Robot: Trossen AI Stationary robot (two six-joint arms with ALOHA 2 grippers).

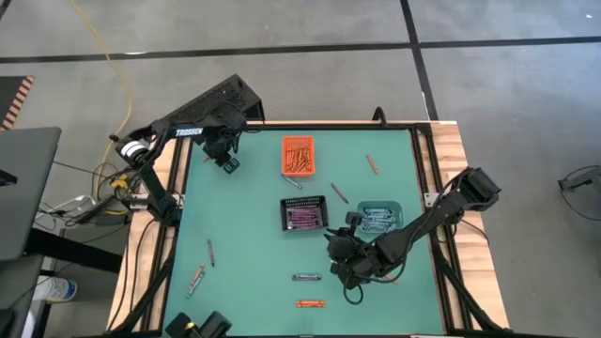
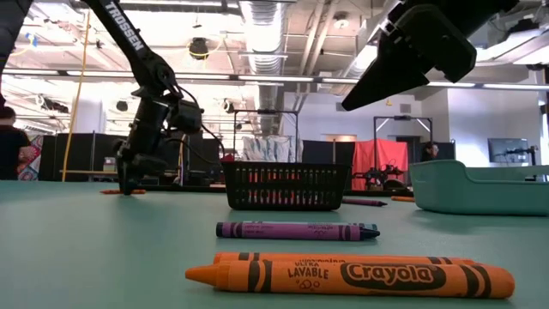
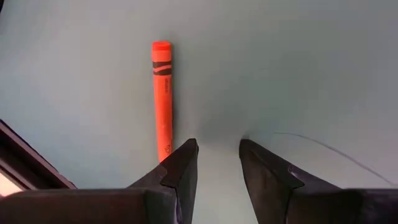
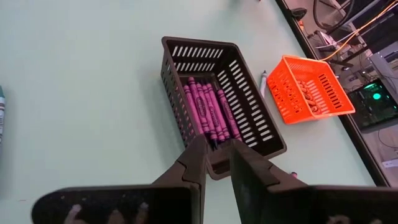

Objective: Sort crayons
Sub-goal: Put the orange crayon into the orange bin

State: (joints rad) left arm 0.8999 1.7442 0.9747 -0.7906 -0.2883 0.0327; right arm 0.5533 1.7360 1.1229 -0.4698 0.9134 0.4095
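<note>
The sorting looks well under way but not finished. The orange bin (image 1: pixel 298 155) already holds a batch of orange crayons, the black bin (image 1: pixel 304 214) has a row of purple ones, and the teal bin (image 1: pixel 378 217) carries several blue ones. Loose crayons are left on the table (image 1: pixel 244 282): a purple crayon (image 1: pixel 305 277) and an orange crayon (image 1: pixel 311 303) near the front edge, a few more toward the front left (image 1: pixel 196 279), one between the bins (image 1: pixel 338 192), and one toward the back right (image 1: pixel 372 165).

The left gripper (image 3: pixel 216 152) is down at the table near the back left corner, its fingers spread a little with nothing between them. A red-orange crayon (image 3: pixel 161 99) lies flat on the table just beside one fingertip, outside the gap, so I'd say it has not been picked up yet.

The right gripper (image 4: pixel 216 149) hangs in the air over the front part of the table, pointing toward the black bin. Its fingers stand slightly apart and I see no crayon between them; the purple crayons lie in the bin beyond its tips.
</note>
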